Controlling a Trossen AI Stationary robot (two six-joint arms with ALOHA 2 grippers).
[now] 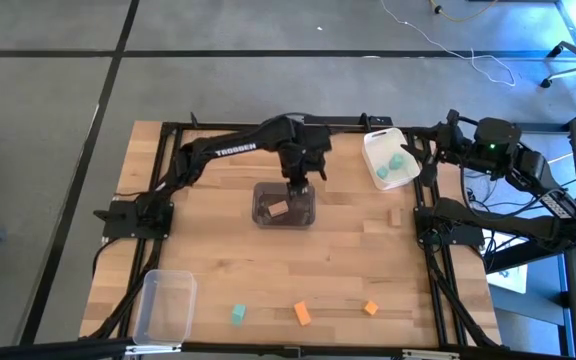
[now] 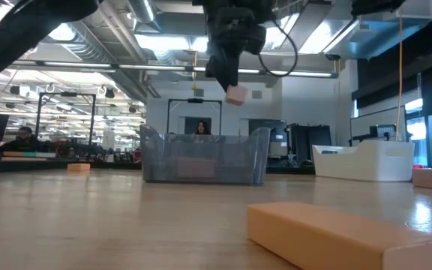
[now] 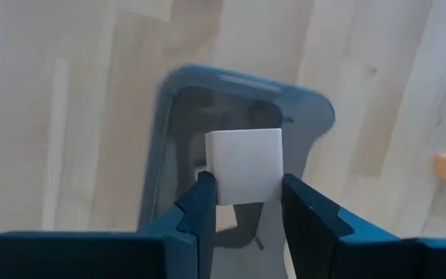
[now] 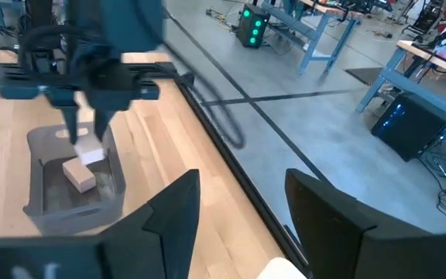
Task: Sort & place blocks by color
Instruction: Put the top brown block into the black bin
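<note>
My left gripper hangs over the dark grey bin at the table's middle, shut on a pale tan block. In the low view the block is well above the bin's rim. Another tan block lies on the bin's floor. Two teal blocks lie in the white bin at the far right. A teal block and two orange blocks lie near the table's near edge. My right gripper waits open beside the white bin. My left gripper pinches the tan block between its two fingers, which sit on two opposite side faces. The fingers come from above, pointing down. The block is lifted clear, above the dark grey bin, and sticks out below the fingertips.
A clear plastic bin stands at the near left corner. A tan block lies on the table right of the dark bin. An orange block lies close in front of the low camera. People sit in the room behind.
</note>
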